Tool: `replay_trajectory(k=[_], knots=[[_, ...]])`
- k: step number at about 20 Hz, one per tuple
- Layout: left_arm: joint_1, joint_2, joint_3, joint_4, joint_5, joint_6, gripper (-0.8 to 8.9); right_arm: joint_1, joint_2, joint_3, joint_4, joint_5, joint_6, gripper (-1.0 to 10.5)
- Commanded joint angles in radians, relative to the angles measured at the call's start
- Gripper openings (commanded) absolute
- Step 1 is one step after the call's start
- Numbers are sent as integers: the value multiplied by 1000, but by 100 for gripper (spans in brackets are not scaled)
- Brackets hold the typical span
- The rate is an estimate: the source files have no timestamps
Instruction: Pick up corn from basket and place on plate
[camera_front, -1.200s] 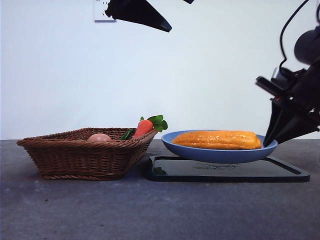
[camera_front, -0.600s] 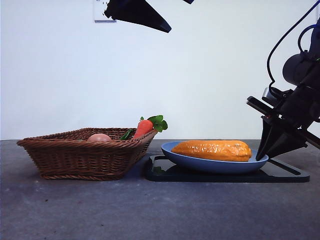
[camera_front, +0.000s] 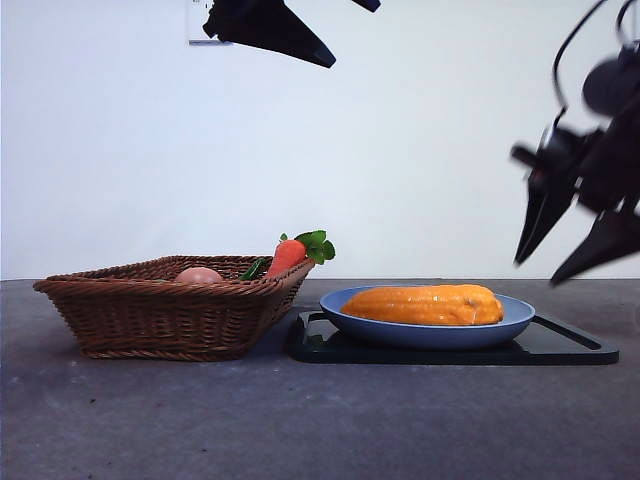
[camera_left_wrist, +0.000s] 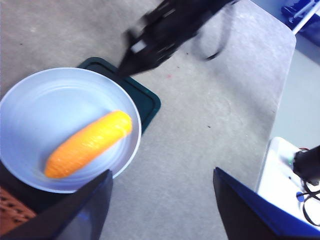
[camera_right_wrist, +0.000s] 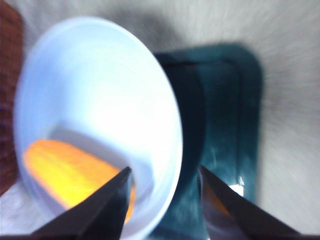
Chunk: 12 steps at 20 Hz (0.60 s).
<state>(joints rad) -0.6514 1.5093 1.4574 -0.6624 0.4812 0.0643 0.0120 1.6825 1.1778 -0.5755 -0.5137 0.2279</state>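
The orange-yellow corn (camera_front: 425, 304) lies lengthwise on the blue plate (camera_front: 518, 318), which sits flat on a black tray. My right gripper (camera_front: 538, 272) hangs open above and just right of the plate's right rim, with nothing between its fingers. The right wrist view shows the corn (camera_right_wrist: 65, 175) in the plate (camera_right_wrist: 100, 90) beyond its spread jaws (camera_right_wrist: 165, 169). My left gripper (camera_front: 352, 35) waits high up, open and empty (camera_left_wrist: 161, 172), looking down on the corn (camera_left_wrist: 87, 145) and plate (camera_left_wrist: 30, 105). The brown wicker basket (camera_front: 170, 315) stands left of the plate.
A carrot (camera_front: 290, 255) with green leaves leans on the basket's right rim and a pinkish egg-like thing (camera_front: 200, 274) lies inside. The black tray (camera_front: 560, 348) juts out right of the plate. Grey table stretches in front.
The right gripper has risen from the plate's right rim and spread its jaws wider. The plate, tilted and raised a second ago, now lies flat on the tray.
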Motion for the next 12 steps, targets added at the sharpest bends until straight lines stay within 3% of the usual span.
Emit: replay_trajectory(k=[1,7,12], knots=[[-2,2,23,4,4,2,326,-2,-92,22,-76,10,-67,220],[5,2,23,3,4,2,326,87,-378,21,-304,10,-162,220],[5,2,23,-8,4,2,325,209,-526,-20,-364,20,-168,219]])
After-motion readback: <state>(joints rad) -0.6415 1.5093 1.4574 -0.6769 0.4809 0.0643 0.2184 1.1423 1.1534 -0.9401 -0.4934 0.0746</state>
